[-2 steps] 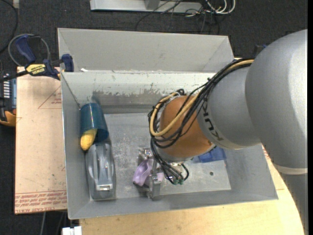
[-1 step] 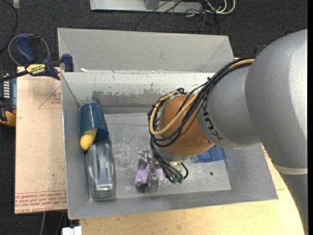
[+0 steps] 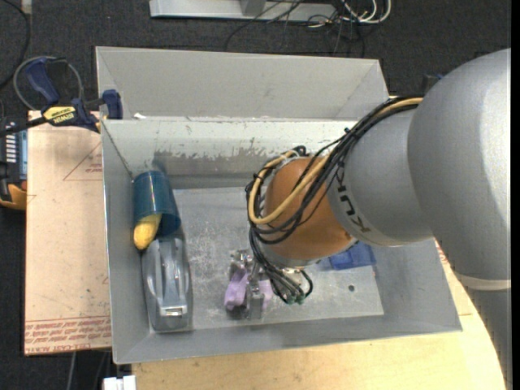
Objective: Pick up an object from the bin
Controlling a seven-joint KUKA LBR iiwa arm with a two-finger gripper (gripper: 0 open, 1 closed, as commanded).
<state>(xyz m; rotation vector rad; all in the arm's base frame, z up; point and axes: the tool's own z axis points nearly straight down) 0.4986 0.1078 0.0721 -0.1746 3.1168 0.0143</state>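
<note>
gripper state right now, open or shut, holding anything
Gripper: cannot be told; it sits low at the front of the bin, by a small purple object.

Grey arm point(image 3: 422, 177) in from right; orange-covered wrist point(image 3: 305, 210) angled down; gripper point(image 3: 250, 287) low.

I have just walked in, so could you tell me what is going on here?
The robot arm's gripper is down in the grey bin, right at a small purple thing near the front wall; whether it grips it cannot be told. A blue cylinder with a yellow tip and a clear plastic item lie along the left side.
</note>
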